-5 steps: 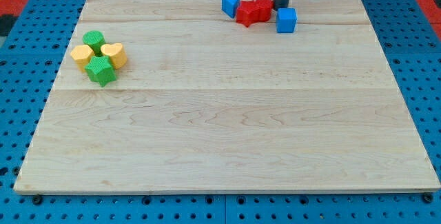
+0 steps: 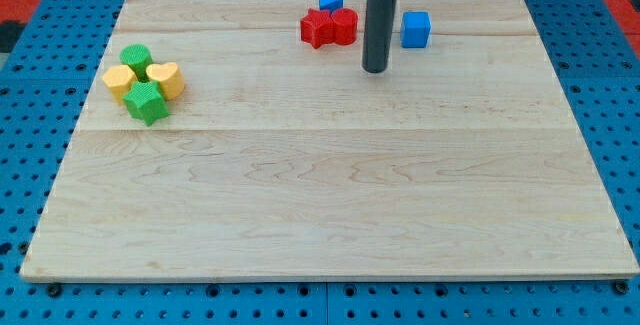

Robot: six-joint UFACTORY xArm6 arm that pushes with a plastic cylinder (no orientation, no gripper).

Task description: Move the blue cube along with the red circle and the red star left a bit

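Observation:
My tip (image 2: 376,68) rests on the board near the view's top, just right of and below the red pair and left of and below the blue cube (image 2: 416,29). The red star (image 2: 316,28) and the red circle (image 2: 344,26) touch each other. A second blue block (image 2: 331,1) sits just above them, touching or nearly touching. The rod stands between the red circle and the blue cube, touching neither at the tip.
A cluster at the view's left holds a green block (image 2: 136,58), a green star (image 2: 146,102), a yellow block (image 2: 119,82) and a yellow heart (image 2: 165,77). The wooden board (image 2: 330,195) lies on a blue pegboard.
The red star and red circle have shifted left; the small blue block has barely moved. My tip has moved down and slightly left, away from the board's top edge. The blue cube has stayed put.

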